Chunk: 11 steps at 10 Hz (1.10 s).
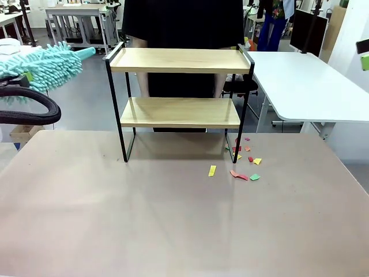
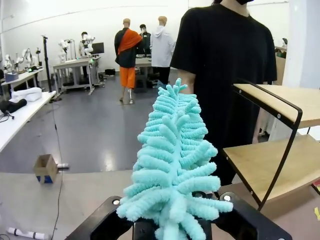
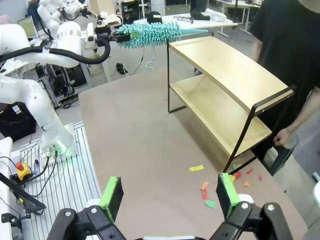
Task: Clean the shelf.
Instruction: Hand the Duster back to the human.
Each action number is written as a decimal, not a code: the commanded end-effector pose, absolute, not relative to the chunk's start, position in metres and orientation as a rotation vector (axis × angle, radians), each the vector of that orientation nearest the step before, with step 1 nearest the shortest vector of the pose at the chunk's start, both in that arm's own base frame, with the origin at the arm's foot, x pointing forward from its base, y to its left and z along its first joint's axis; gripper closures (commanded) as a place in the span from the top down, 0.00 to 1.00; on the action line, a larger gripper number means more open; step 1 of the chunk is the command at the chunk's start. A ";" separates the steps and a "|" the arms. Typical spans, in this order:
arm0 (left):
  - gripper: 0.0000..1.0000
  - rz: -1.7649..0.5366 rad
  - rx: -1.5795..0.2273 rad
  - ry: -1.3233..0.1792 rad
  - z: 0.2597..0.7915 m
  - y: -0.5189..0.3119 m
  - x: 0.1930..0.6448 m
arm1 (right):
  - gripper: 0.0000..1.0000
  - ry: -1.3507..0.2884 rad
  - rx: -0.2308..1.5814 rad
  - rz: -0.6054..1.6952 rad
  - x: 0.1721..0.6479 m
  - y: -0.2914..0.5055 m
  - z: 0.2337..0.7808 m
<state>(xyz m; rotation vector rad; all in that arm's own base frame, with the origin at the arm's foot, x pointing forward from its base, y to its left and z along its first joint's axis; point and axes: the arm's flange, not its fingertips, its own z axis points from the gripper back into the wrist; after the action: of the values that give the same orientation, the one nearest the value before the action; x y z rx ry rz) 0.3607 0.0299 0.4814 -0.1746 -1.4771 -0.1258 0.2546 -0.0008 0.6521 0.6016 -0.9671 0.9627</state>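
Brown table (image 1: 144,219) carries shelf (image 1: 180,60); coloured paper scraps (image 1: 242,161) lie by its right legs.

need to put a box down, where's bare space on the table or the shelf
Both boards of the shelf are bare. The brown table is free in front of the shelf and toward its left side. It is crowded only by the shelf's right front leg, where paper scraps lie scattered.

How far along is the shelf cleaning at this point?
Looks nearly done: both boards of the shelf look bare, and coloured paper scraps lie on the table by its leg. In hand: the left hand grips the teal duster, raised beside the shelf. Left: perhaps the scraps.
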 end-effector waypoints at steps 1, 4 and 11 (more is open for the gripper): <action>0.18 -0.118 -0.145 -1.487 0.490 0.035 0.356 | 1.00 -0.975 0.608 0.971 0.256 -0.001 0.654; 0.18 -0.118 -0.145 -1.487 0.490 0.035 0.356 | 1.00 -0.975 0.608 0.971 0.256 -0.001 0.654; 0.18 -0.118 -0.145 -1.487 0.490 0.035 0.356 | 1.00 -0.975 0.608 0.971 0.256 -0.001 0.654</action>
<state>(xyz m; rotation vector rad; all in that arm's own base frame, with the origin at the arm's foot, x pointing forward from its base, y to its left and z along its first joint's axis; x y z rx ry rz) 0.3571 0.0355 0.4869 -0.1442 -1.4844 -0.1200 0.2547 -0.0008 0.6521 0.6016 -0.9670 0.9627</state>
